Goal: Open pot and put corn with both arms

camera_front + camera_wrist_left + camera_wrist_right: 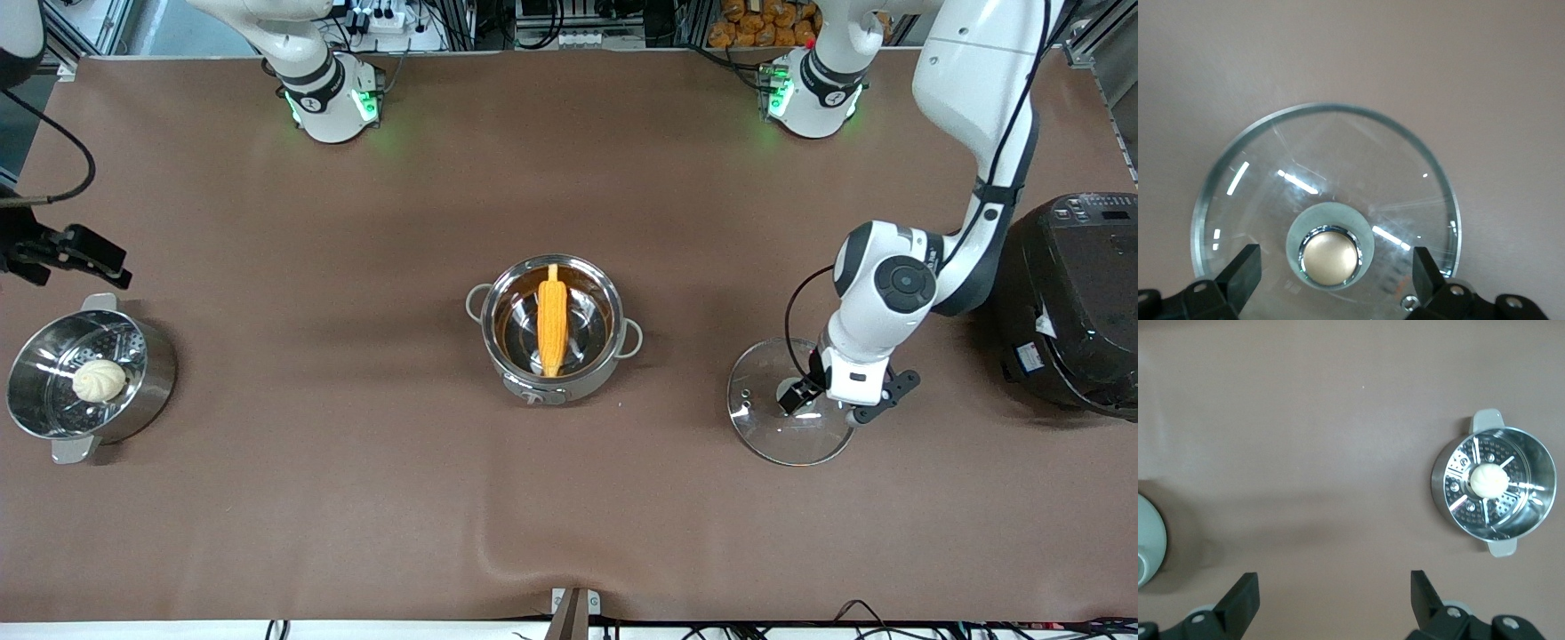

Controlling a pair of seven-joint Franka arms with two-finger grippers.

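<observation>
The pot [553,388] stands open in the middle of the table, with the corn [552,324] lying inside it, pale stub toward the robots' bases. Its glass lid [773,427] lies flat on the table toward the left arm's end. My left gripper [843,396] is right over the lid. In the left wrist view the lid [1331,160] takes up the lower middle of the picture; my left gripper [1335,270] is open, with its fingers on either side of the copper-coloured knob [1330,257] and apart from it. My right gripper [67,258] is open and empty in the air at the right arm's end; it also shows in the right wrist view [1331,597].
A steel steamer pot [151,373] with a pale bun [99,380] in it stands at the right arm's end; the right wrist view shows the steamer pot [1546,487] and bun [1488,480]. A big black rice cooker [1076,302] stands at the left arm's end.
</observation>
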